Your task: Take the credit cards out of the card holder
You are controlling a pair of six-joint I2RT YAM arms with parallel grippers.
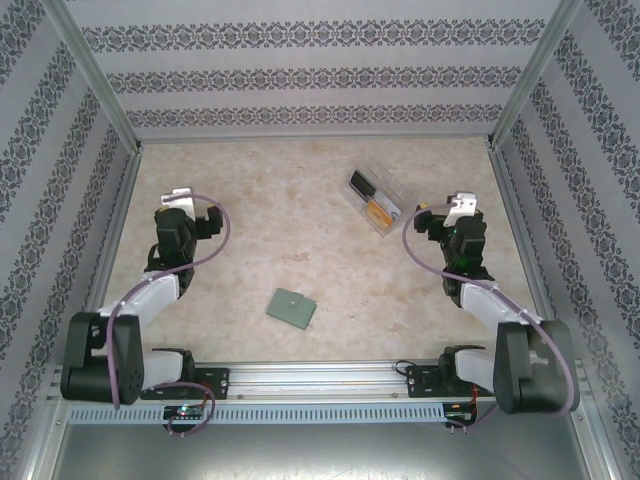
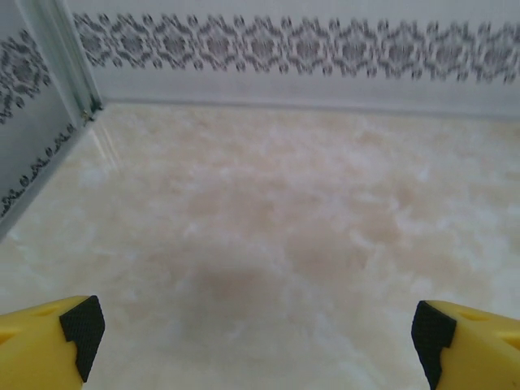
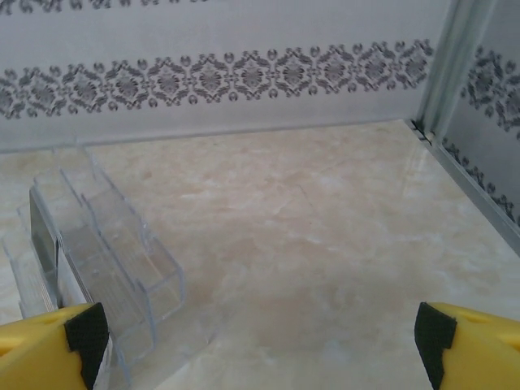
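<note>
The card holder (image 1: 291, 309) is seen closed on the table (image 1: 250, 250), between the arm bases and not yet touched. The left gripper (image 2: 256, 333) and right gripper (image 3: 256, 333) are held wide and empty. Reaching, pinning and unfolding the holder is judged to be called for next.

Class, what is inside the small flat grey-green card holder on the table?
The small grey-green card holder lies folded shut: only its outer panel shows, and anything inside is covered.

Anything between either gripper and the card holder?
Nothing visible. The card holder lies in the open on the table; the clear box sits farther back, off the paths of the right gripper and the left gripper.
</note>
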